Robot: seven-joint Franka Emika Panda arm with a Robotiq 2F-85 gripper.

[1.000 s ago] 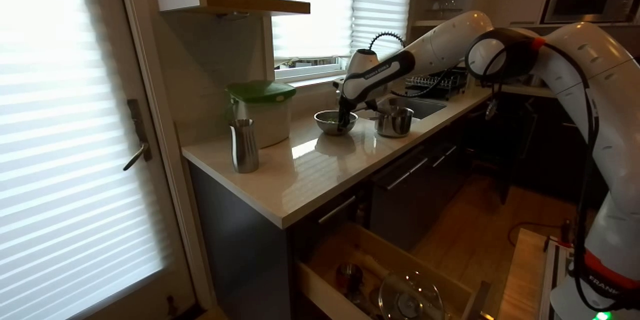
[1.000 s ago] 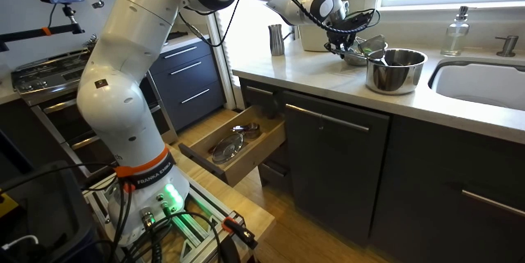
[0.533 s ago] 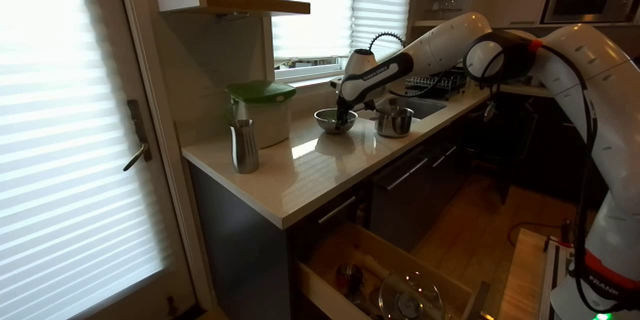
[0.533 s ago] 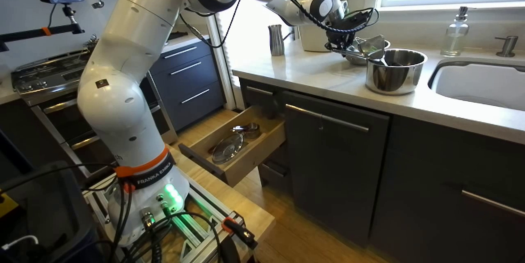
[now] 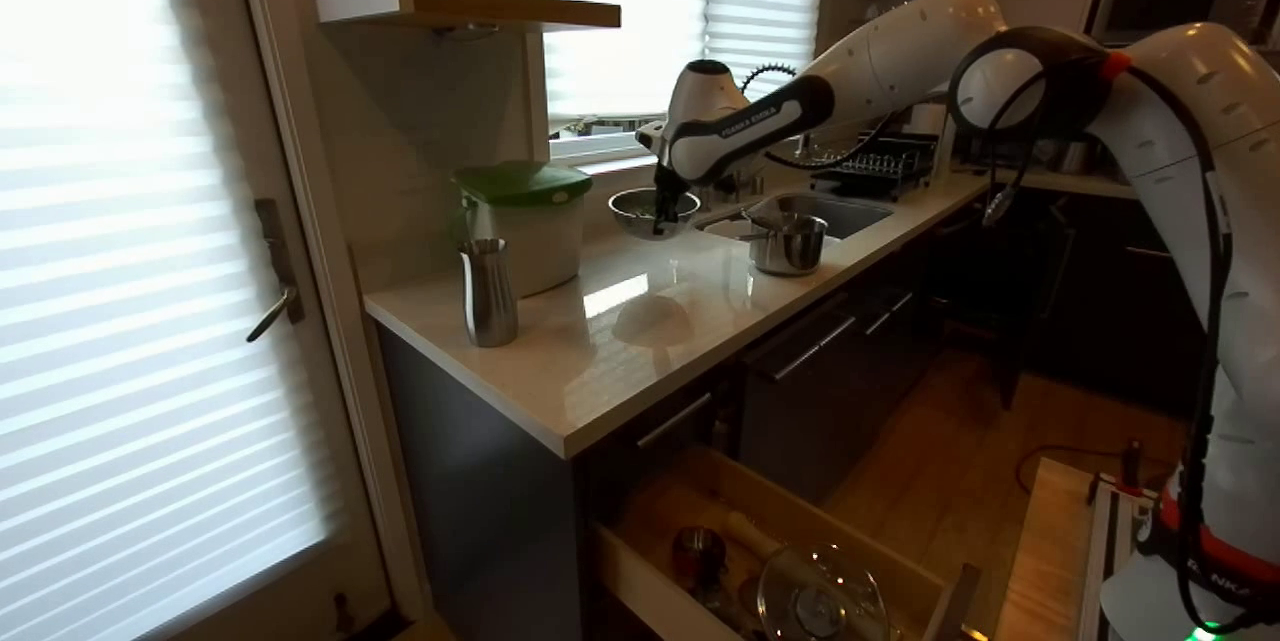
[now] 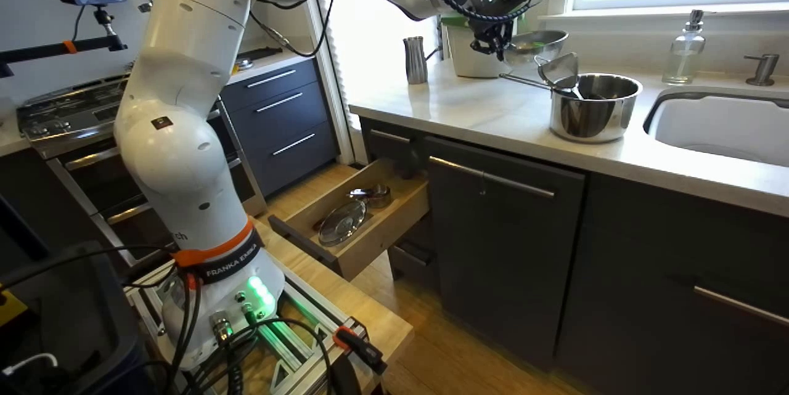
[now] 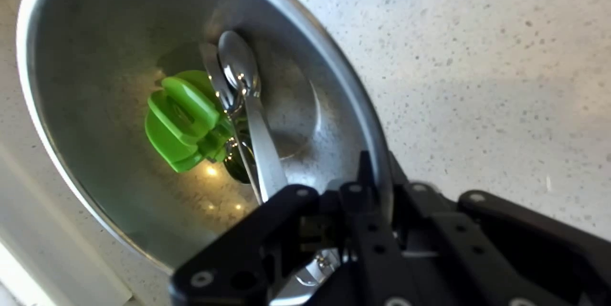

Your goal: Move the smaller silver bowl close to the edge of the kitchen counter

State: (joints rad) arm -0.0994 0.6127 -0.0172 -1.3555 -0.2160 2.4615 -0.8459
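Note:
The smaller silver bowl (image 5: 628, 219) is in the air above the pale kitchen counter (image 5: 560, 361), with a gap below it; it also shows in an exterior view (image 6: 537, 44). In the wrist view the bowl (image 7: 105, 67) holds a green plastic piece (image 7: 184, 120), a spoon (image 7: 258, 124) and another thin metal utensil. My gripper (image 7: 380, 167) is shut on the bowl's near rim, one finger inside and one outside. The gripper (image 5: 664, 216) is at the bowl's near side in an exterior view. The lower fingers are partly hidden.
A steel pot (image 6: 595, 114) with a strainer (image 6: 560, 68) leaning on it stands by the sink (image 6: 727, 130). A green-lidded container (image 5: 530, 241) and an upright metal cup (image 5: 490, 296) stand near the counter's end. An open drawer (image 6: 385, 225) juts out below the counter.
My gripper and the bowl have risen from the counter, mostly in the last half second, and shifted slightly toward the green-lidded container. The pot, cup and container have not moved.

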